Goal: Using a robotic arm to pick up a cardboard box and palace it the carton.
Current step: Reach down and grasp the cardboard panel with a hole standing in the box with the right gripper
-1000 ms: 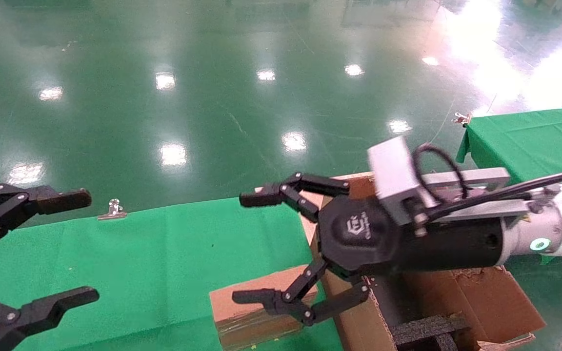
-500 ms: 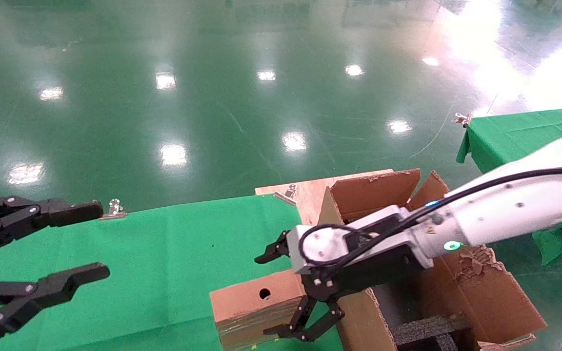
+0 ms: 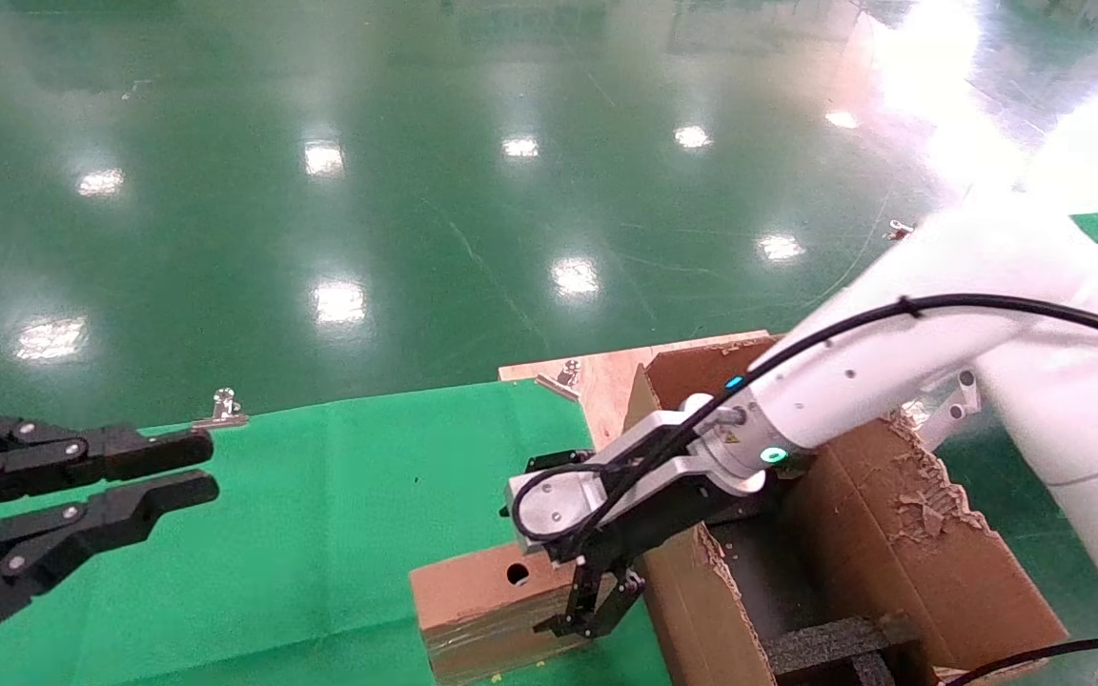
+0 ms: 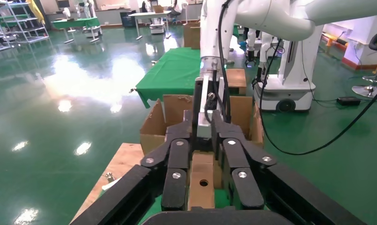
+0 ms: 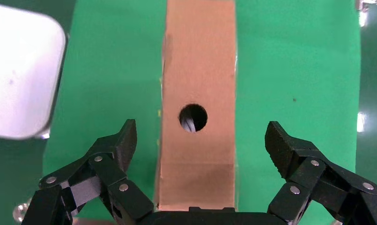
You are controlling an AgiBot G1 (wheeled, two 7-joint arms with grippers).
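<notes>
The small cardboard box (image 3: 482, 605) lies on the green cloth, its round hole facing up, right beside the carton (image 3: 902, 543). The white robotic arm (image 3: 892, 372) reaches down from the right. Its gripper, my right gripper (image 3: 597, 615), is open and hangs over the box's end nearest the carton. In the right wrist view the box (image 5: 198, 70) runs between the spread fingers of the right gripper (image 5: 203, 145), which do not touch it. My left gripper (image 3: 196, 467) hovers at the far left, fingers drawn together on nothing. It also shows in the left wrist view (image 4: 203, 124).
The green-clothed table (image 3: 301, 514) ends at a wooden board (image 3: 606, 376) behind the carton. Black foam inserts (image 3: 835, 643) sit inside the carton. A metal clip (image 3: 222, 410) grips the cloth's far edge. Shiny green floor lies beyond.
The right arm swung down and turned, lowering its open gripper over the box's end near the carton. The left gripper's fingers closed from wide open to nearly touching.
</notes>
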